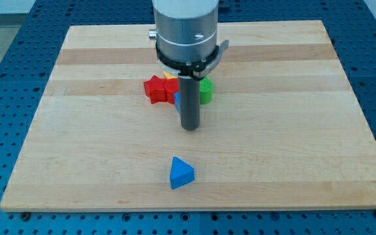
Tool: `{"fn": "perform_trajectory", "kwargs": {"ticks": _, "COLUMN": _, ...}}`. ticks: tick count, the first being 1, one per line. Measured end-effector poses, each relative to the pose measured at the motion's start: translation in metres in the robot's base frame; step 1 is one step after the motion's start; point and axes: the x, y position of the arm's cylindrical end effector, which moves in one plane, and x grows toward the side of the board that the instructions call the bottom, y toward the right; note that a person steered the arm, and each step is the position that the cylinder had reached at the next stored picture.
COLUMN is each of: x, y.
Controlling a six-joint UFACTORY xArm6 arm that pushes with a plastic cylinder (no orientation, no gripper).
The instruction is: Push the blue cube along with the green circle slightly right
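Observation:
The blue cube shows only as a thin blue sliver at the left side of my rod, mostly hidden behind it. The green circle sits just right of the rod, partly hidden. My tip rests on the board just below this cluster, toward the view's bottom, slightly below and between the blue cube and the green circle. Whether it touches either block cannot be told.
A red star-shaped block sits left of the blue cube, touching the cluster. A yellow block peeks out behind it. A blue triangle lies alone near the view's bottom. The wooden board lies on a blue pegboard.

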Motion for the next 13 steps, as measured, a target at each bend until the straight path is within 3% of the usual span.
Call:
{"fn": "perform_trajectory", "kwargs": {"ticks": 2, "x": 0.005, "y": -0.052}}
{"fn": "perform_trajectory", "kwargs": {"ticks": 4, "x": -0.035, "y": -0.079}}
{"fn": "perform_trajectory", "kwargs": {"ticks": 8, "x": -0.041, "y": -0.044}}
{"fn": "perform_trajectory", "kwargs": {"ticks": 13, "x": -0.040, "y": -0.062}}
